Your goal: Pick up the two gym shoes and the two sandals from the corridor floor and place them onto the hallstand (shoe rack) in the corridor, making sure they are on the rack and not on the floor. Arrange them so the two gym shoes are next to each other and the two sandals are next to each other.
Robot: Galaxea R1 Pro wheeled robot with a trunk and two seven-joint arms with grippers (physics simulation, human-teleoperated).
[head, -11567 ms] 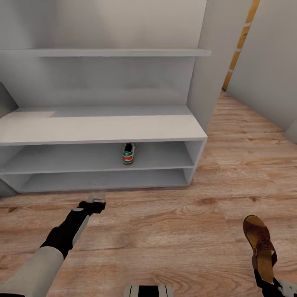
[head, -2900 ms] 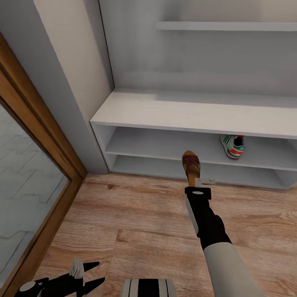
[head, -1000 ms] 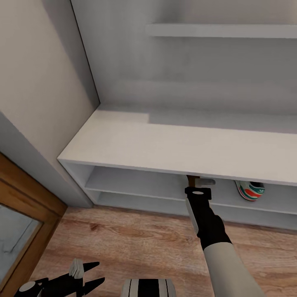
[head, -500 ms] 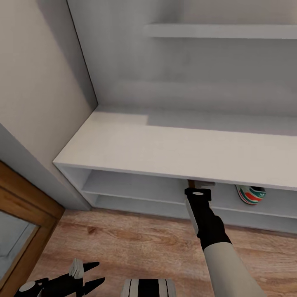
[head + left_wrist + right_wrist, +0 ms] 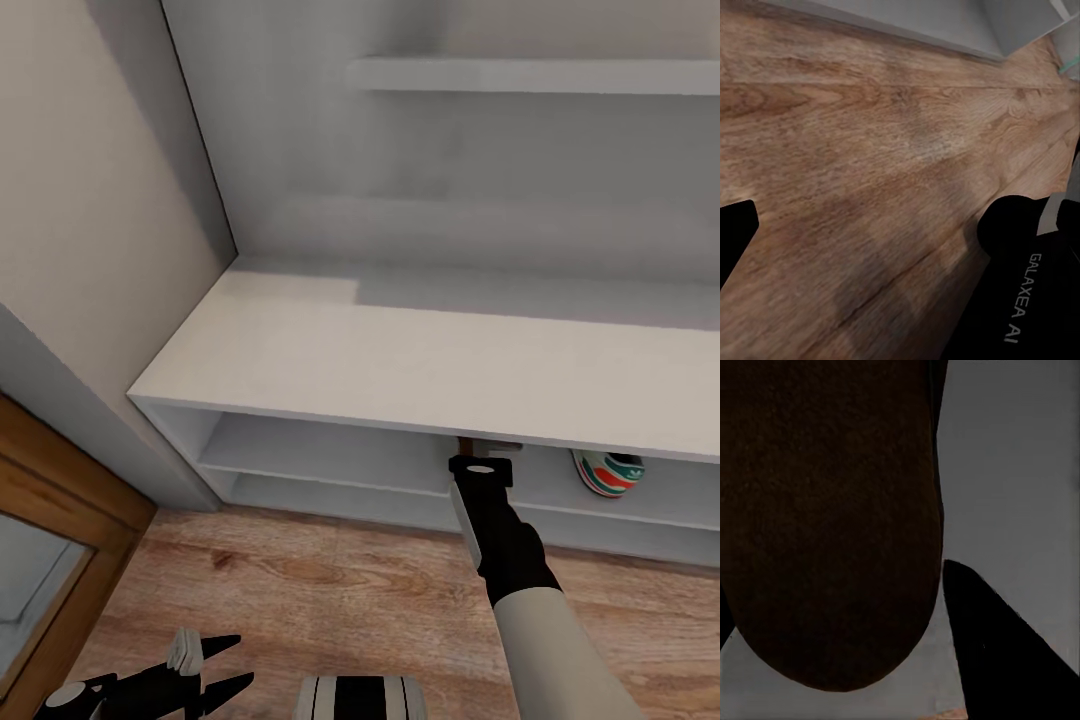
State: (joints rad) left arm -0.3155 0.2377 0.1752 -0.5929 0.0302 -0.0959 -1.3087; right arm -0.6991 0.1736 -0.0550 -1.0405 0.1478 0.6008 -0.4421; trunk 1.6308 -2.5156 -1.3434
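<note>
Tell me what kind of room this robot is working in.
Most likely a home entryway or corridor. A pale grey shoe rack with open shelf slots stands against the wall, a gym shoe sits on its shelf, and the wood-plank floor runs past a wooden door frame.

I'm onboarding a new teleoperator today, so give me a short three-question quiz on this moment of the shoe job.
1. True or false: the gym shoe sits on the hallstand's upper open shelf slot.
2. What does the right pincer carry under the bench top?
A. a gym shoe
B. a dark brown sandal
C. nothing
3. Fill in: the left pincer hangs open and empty, low over the ______.

Key: 1 true. 2 B; the right wrist view shows the sandal's dark sole close up, and the head view shows a brown sliver at the fingers. 3 corridor floor.
</note>
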